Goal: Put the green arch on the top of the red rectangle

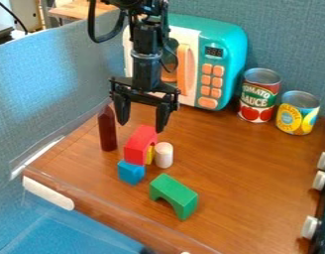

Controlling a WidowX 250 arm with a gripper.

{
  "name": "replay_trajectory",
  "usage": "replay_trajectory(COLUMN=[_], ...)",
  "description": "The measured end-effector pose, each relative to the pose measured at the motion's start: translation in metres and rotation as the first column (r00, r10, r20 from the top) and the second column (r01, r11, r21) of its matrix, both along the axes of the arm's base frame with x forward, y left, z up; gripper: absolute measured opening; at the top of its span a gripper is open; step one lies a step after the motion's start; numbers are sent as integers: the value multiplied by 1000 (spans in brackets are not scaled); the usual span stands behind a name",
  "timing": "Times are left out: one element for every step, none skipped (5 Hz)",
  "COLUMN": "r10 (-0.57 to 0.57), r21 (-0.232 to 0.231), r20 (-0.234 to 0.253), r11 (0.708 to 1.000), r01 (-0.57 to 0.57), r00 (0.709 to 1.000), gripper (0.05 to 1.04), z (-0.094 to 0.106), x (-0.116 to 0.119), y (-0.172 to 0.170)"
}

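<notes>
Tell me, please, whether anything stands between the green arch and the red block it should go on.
At table level, yes: the white cylinder and the blue block stand by the red block, toward the green arch. Nothing visible rests on the red block.

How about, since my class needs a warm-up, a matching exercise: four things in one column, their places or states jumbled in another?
1. Green arch
2. Microwave
3. White cylinder
4. Gripper

A. Upright beside the red block
B. Above the table, fingers apart
C. On the table, nearest the camera of the four
D. At the back of the table, turquoise

Right pairs: 1-C, 2-D, 3-A, 4-B
</notes>
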State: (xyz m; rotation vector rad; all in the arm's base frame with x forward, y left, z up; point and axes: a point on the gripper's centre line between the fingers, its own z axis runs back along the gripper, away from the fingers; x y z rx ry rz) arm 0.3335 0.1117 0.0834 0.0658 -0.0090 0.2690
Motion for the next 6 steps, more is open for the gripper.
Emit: replay_trajectory(r10=[14,197,280,356,524,720], r21=[-9,-31,-3,20,33,62], r20=[-19,23,51,45,54,-8], r11=[1000,980,960,934,850,693], r01=[-14,-196,-280,-357,-526,-718], r00=[1000,980,959,933,850,694], gripper=[1000,1000,1000,1000,1000,1000], z=[-12,-14,-7,-7,-10,-30], x=[-2,-21,-21,-22,-17,-15], y=[-1,-21,-43,-54,-67,-73])
